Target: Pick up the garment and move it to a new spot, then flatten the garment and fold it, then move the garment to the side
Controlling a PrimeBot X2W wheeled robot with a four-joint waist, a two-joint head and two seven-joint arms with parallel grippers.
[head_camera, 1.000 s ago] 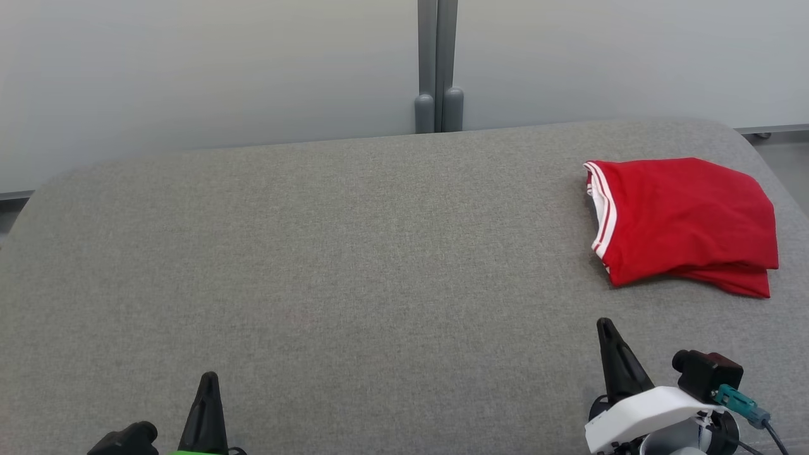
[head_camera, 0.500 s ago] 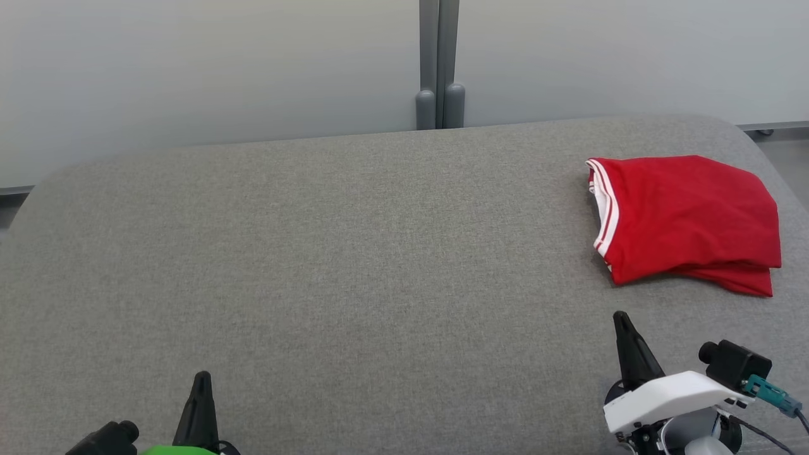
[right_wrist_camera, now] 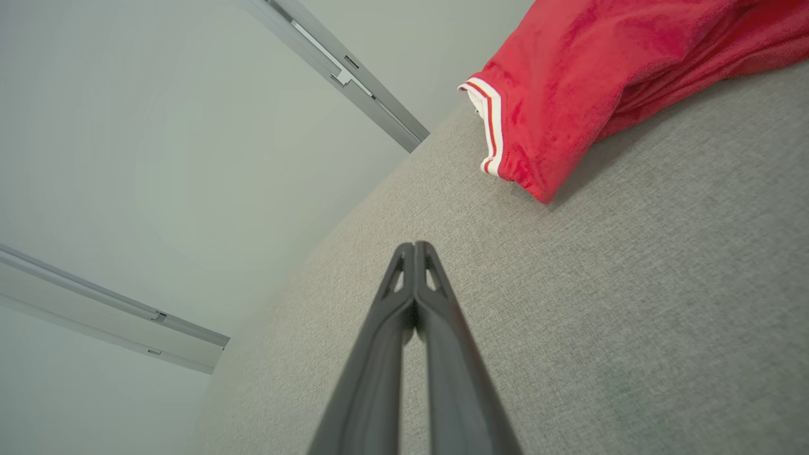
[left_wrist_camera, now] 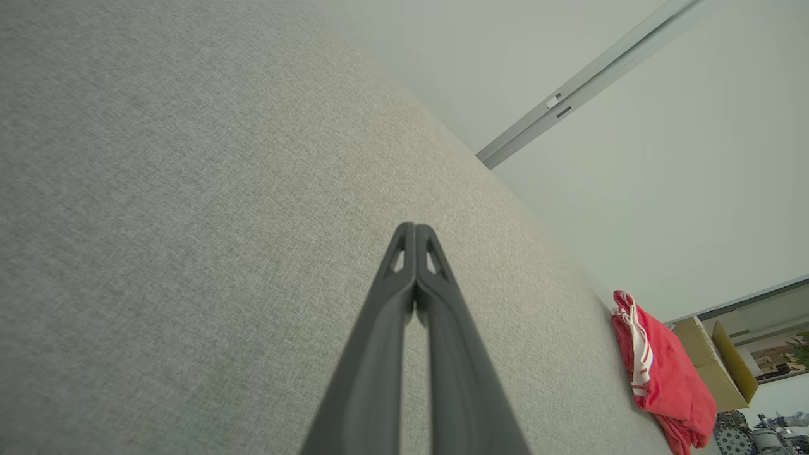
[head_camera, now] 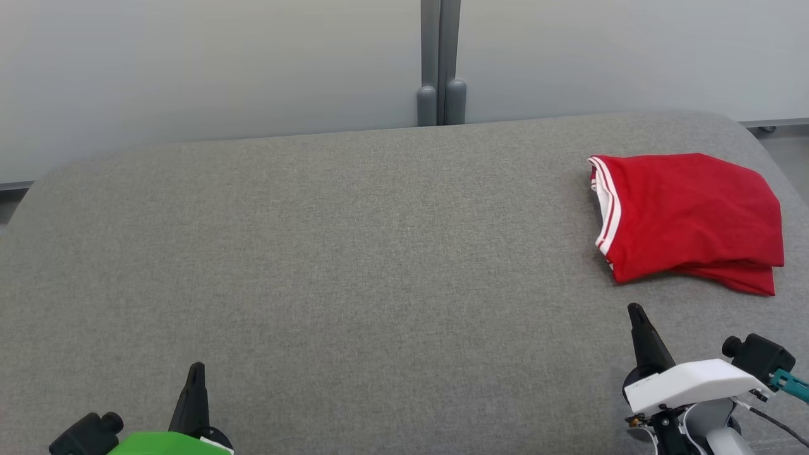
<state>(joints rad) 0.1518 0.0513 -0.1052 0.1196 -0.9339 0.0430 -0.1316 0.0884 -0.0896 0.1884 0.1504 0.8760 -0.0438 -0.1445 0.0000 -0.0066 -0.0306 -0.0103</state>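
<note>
Garment (head_camera: pixel 686 221), upper right, apparently folded; your left gripper (head_camera: pixel 194 370) and right gripper (head_camera: pixel 634 311) pinched together, empty. Retract without snagging it.

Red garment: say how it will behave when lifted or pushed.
The red garment is likely floppy: it lies in soft folded layers, so lifted by one edge it would probably unfold and hang. It looks thin, so probably light. The grey textured surface may grip, so a push would likely bunch it.
</note>
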